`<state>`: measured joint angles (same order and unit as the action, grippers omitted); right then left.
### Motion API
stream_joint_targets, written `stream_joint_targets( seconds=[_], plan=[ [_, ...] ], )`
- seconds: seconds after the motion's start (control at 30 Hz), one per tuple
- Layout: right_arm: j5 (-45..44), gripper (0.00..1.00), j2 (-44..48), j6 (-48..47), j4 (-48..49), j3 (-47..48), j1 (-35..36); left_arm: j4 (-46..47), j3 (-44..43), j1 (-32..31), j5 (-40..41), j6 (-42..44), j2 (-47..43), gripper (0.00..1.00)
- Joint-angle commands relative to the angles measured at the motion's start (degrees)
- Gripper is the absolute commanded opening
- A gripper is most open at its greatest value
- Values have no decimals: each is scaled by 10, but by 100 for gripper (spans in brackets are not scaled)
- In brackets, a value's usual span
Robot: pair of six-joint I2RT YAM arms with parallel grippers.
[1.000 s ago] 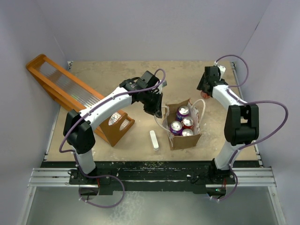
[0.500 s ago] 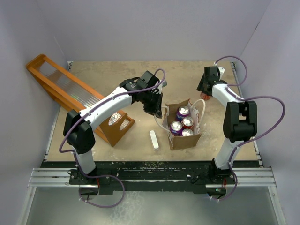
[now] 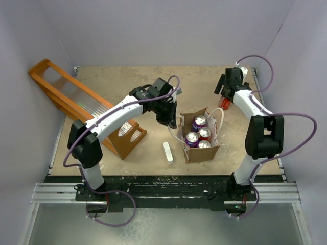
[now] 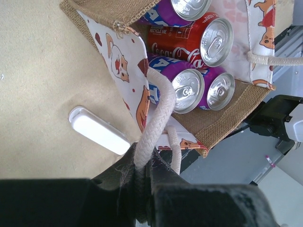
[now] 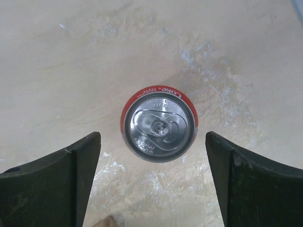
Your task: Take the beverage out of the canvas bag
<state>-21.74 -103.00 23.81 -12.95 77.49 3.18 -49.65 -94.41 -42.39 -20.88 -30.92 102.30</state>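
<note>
The canvas bag (image 3: 202,148) stands open mid-table, brown with white printed sides (image 4: 124,66). It holds several upright cans: purple ones (image 4: 187,90) and a red cola can (image 4: 203,42). My left gripper (image 3: 171,120) is shut on the bag's white rope handle (image 4: 156,111) at its left side. Another red can (image 5: 159,124) stands upright on the table behind and to the right of the bag, and it also shows in the top view (image 3: 224,102). My right gripper (image 5: 152,142) hovers over that can, open, with its fingers well apart on either side and not touching it.
A white oblong object (image 3: 168,152) lies on the table left of the bag. A long orange wooden rack (image 3: 76,102) lies along the left side. The table's right edge is close to the right arm.
My right gripper has drawn back a little toward the far edge, and more of the red can on the table shows. The left gripper and the bag have not moved.
</note>
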Motion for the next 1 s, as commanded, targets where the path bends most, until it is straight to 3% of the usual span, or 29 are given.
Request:
stream_joint_targets(
  seconds=[0.0, 0.47, 0.73, 0.97],
  plan=[
    [-10, 93, 62, -12, -33, 38, -3, 34, 9, 2, -17, -5, -28, 7],
    [121, 91, 267, 51, -127, -103, -3, 101, 74, 3, -51, -7, -63, 7],
    [184, 90, 359, 67, -196, -79, -2, 138, 115, 3, -82, 1, -81, 4],
    [300, 91, 425, 101, -264, -74, -2, 165, 133, 5, -87, 5, -89, 0]
  ],
)
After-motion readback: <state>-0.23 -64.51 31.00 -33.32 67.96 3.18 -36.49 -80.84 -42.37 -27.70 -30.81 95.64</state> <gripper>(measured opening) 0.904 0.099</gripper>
